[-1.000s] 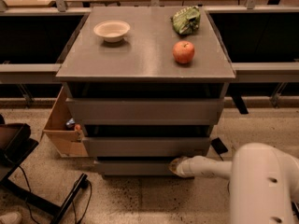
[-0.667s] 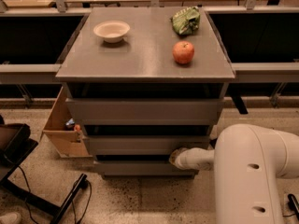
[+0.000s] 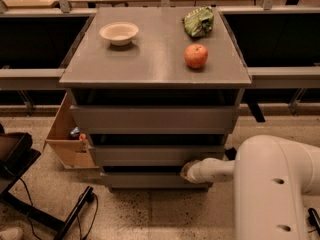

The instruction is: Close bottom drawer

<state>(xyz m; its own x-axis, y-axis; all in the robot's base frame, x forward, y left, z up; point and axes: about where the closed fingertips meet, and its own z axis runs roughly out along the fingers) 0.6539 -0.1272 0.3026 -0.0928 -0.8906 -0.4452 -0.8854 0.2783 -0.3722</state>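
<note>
The bottom drawer (image 3: 145, 180) is the lowest and narrowest of three grey drawer fronts on the cabinet, a slim plain panel close under the middle drawer (image 3: 155, 155). Its tray does not show. My gripper (image 3: 188, 171) is at the end of the white arm (image 3: 272, 184), which comes in from the lower right. The gripper's tip is against the right part of the bottom drawer's front, at its top edge.
On the cabinet top (image 3: 155, 59) stand a white bowl (image 3: 119, 33), a red apple (image 3: 196, 56) and a green bag (image 3: 199, 22). A cardboard box (image 3: 67, 141) stands on the floor left of the cabinet. A black stand with cables (image 3: 30, 194) is at lower left.
The white arm has swung closer and fills more of the lower right. The gripper has shifted slightly up and stays at the bottom drawer's front, which has not visibly moved.
</note>
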